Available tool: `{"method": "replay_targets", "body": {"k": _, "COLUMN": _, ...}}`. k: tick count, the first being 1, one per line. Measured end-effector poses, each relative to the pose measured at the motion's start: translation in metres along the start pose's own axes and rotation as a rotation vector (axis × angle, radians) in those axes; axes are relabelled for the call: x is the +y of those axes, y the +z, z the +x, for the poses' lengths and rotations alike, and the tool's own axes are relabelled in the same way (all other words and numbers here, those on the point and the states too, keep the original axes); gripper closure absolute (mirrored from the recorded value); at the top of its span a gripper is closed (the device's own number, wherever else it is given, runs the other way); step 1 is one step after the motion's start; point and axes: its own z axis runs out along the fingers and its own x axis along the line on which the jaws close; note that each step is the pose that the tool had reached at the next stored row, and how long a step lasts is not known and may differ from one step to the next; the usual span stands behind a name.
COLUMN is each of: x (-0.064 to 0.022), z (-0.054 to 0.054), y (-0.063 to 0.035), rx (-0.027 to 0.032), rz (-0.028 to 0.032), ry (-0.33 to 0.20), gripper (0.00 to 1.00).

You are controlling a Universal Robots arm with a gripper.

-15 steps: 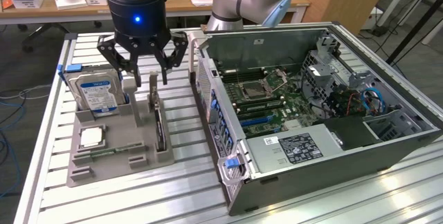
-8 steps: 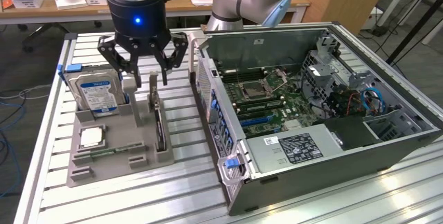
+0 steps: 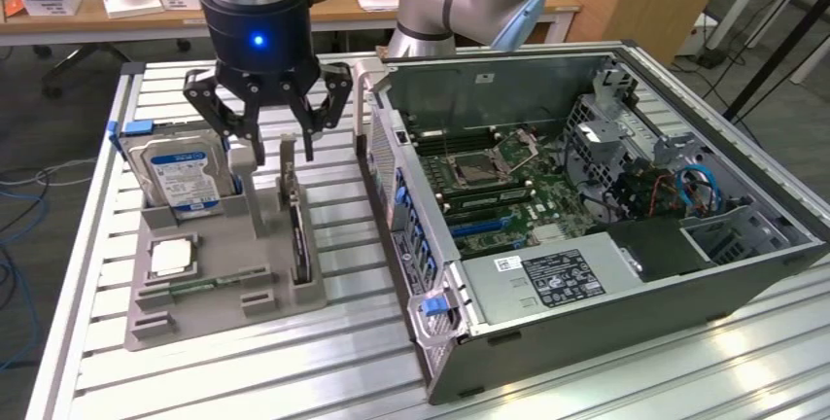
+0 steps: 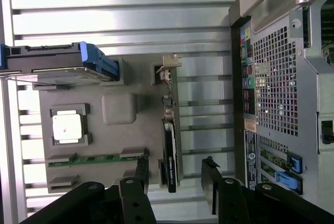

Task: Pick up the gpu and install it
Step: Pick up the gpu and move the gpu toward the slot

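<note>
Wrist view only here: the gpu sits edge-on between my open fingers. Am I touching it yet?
Observer: No contact visible; the gripper hangs open over the black body of the gpu, which stands on edge in the grey holder.
Operator: Is the case open? I see just its rear panel.
Observer: Yes, the computer case lies side-off, its motherboard exposed.

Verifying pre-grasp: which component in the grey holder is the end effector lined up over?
The gpu: the thin black card standing on edge nearest the case. Hard drive, processor and memory stick sit aside.
</note>
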Motion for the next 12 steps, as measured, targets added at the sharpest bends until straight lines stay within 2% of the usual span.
{"method": "replay_targets", "body": {"k": 12, "x": -0.0001, "z": 0.0, "y": 0.0028, "rx": 0.0, "rz": 0.0, "ry": 0.0, "gripper": 0.47}}
